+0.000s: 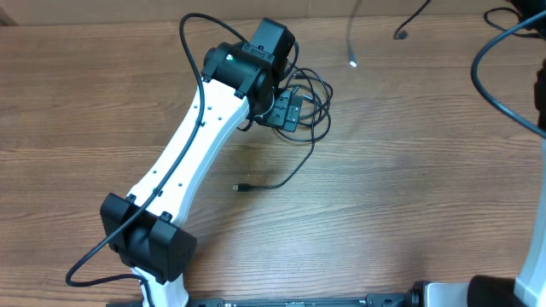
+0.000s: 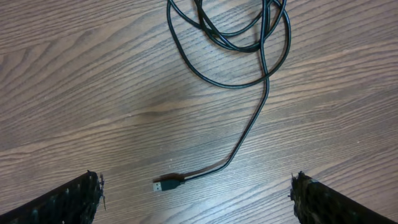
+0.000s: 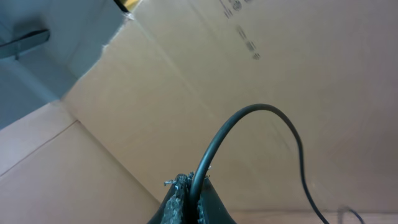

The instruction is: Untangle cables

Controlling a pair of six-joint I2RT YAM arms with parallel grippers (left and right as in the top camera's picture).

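Note:
A small coil of thin black cables (image 1: 314,101) lies on the wooden table. My left gripper (image 1: 287,107) hovers over the coil's left side. One strand runs from the coil down to a USB plug (image 1: 240,186). In the left wrist view the left gripper (image 2: 196,190) is open wide and empty, with the USB plug (image 2: 166,184) lying between its fingers and the coil (image 2: 239,34) further ahead. My right gripper (image 3: 193,190) is shut on a black cable (image 3: 245,113) and points level at cardboard.
A separate cable with a silver tip (image 1: 352,61) and another plug end (image 1: 398,35) hang near the table's far edge. A black cable loop (image 1: 479,68) hangs at the right. The right arm (image 1: 537,247) stands at the right edge. A cardboard box (image 3: 186,74) fills the right wrist view.

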